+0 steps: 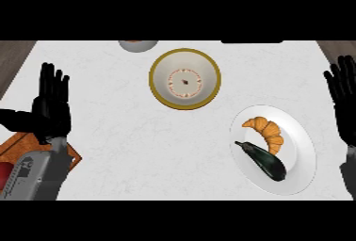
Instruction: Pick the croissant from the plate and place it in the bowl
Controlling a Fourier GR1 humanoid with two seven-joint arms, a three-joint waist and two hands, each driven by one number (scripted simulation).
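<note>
Head view shows you the croissant (268, 133) on the plate (300, 141), apart from the open right hand (345, 101) beside that plate.

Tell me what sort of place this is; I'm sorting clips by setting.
Probably a kitchen counter: a pale marbled countertop holding a white plate with a croissant and a dark eggplant, plus a yellow-rimmed bowl.

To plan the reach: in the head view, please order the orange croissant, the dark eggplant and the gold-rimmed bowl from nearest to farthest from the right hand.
From the right hand:
1. Orange croissant, upper part of the white plate.
2. Dark eggplant, lower on the same plate; close to the croissant's rank.
3. Gold-rimmed bowl, upper centre.
</note>
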